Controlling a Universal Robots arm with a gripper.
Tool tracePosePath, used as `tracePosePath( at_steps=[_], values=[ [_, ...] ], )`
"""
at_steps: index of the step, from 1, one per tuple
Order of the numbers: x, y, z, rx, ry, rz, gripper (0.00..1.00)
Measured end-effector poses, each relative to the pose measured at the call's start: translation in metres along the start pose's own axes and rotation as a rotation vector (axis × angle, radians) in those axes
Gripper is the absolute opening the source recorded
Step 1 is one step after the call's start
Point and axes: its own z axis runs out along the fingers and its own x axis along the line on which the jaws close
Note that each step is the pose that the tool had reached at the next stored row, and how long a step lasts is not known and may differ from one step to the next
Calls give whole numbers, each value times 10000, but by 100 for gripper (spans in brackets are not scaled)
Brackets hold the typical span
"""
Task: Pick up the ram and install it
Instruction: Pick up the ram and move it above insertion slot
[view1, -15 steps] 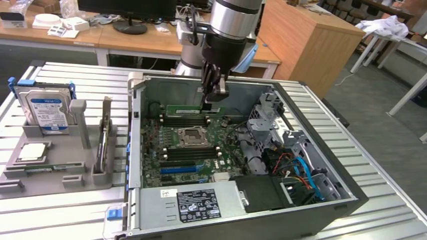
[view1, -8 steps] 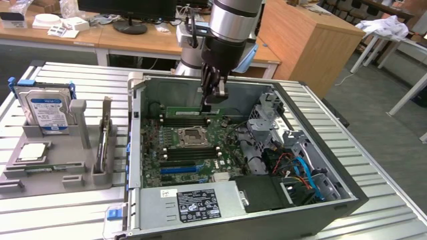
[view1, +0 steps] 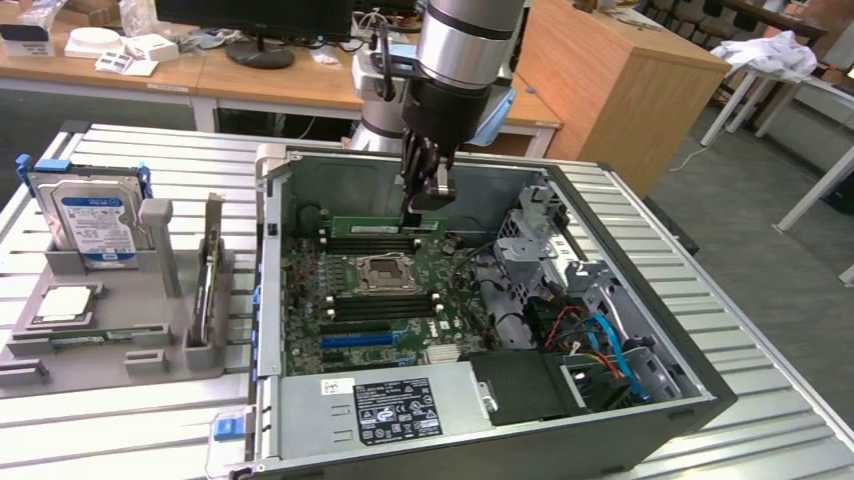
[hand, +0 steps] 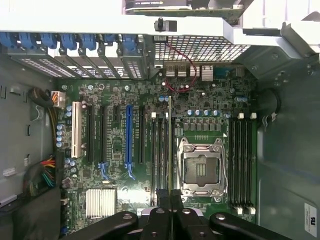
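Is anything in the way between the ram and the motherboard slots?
Nothing visible. The hand, shut on the ram, holds it right at the black slots beside the processor socket, with no cable or part between them.

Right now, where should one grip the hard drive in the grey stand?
The hard drive stands upright in the grey stand, its top free. Probably grip its upper half from straight above, jaws across the two flat faces.

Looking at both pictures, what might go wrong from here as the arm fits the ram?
The ram stick, pinched in the gripper, hangs over several close parallel slots; a slight offset could jam it on a ridge or the wrong slot. The bare processor socket lies beside; a slip might hit it.
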Motion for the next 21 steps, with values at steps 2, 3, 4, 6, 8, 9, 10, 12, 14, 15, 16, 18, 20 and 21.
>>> tracePosePath(
  at_steps=[2,3,4,6,8,9,10,12,14,15,16,18,20,21],
  values=[
    [0,0,0,1,-1,0,12],
    [0,0,1,1,-1,0,12],
    [0,0,1,1,-2,0,12],
    [0,-1,1,1,-3,2,12],
    [4,-12,3,3,-6,0,12],
    [6,-19,3,2,-5,1,12],
    [9,-26,2,1,-3,1,12],
    [13,-41,1,1,-3,1,12],
    [20,-66,1,0,-3,2,12],
    [23,-74,1,0,-3,2,12],
    [26,-81,0,-1,-2,2,12],
    [32,-101,0,-1,-2,2,12],
    [35,-114,0,-1,-3,2,12],
    [36,-119,-1,-1,-2,2,12]
  ],
)
